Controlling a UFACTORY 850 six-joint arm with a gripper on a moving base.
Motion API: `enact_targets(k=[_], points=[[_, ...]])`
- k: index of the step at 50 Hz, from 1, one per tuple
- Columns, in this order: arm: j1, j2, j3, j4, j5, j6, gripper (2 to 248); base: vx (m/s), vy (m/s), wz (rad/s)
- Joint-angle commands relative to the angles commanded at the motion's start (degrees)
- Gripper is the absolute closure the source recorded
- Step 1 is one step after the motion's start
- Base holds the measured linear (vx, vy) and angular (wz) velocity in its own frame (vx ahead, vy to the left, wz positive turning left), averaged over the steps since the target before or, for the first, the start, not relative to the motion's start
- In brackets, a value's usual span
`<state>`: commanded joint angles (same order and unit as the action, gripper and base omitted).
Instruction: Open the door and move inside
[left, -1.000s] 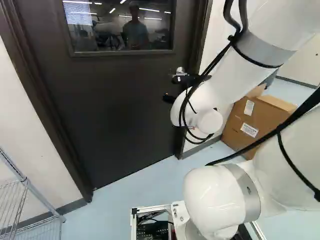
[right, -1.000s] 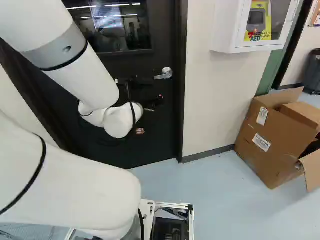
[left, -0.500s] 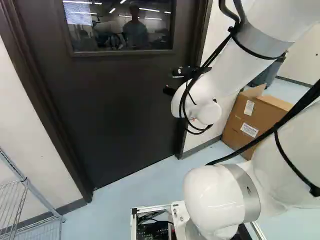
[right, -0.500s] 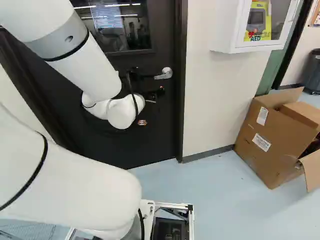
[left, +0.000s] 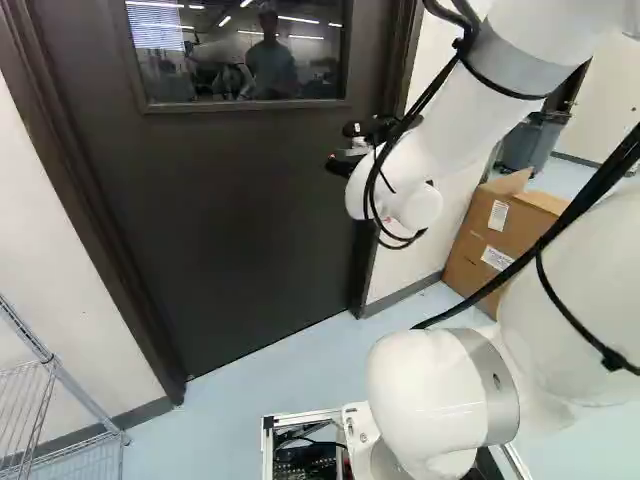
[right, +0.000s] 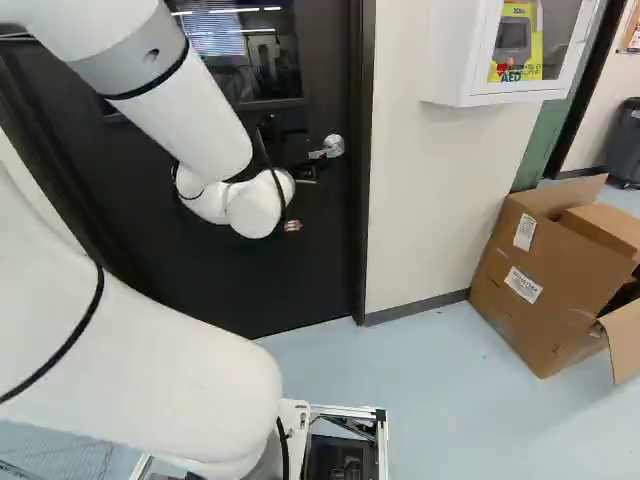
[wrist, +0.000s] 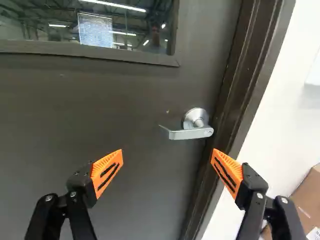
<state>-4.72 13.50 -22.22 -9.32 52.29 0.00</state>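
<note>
Dark door shut, its lever near one edge, the spread gripper apparently lines up — next, advance and press.

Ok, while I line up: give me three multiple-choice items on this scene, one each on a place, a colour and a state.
1. Relative to the door window, the lever handle is:
A) above
B) below
C) inside its frame

2. The pads are:
A) green
B) blue
C) orange

3. The end effector is:
A) open
B) shut on the lever handle
C) fully shut

1 B: it sits lower on the door.
2 C: both show orange.
3 A: the pads stand wide apart, gripping nothing.
</note>
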Motion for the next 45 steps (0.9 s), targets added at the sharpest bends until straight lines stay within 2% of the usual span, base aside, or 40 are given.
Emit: enact_targets(k=[30,45], points=[[-3.43,-4.23,-7.68,-11.0,1.98,0.0,3,0.0,0.0,0.0],[-4.31,-7.34,-11.2,-14.98,2.5,0.0,3,0.0,0.0,0.0]])
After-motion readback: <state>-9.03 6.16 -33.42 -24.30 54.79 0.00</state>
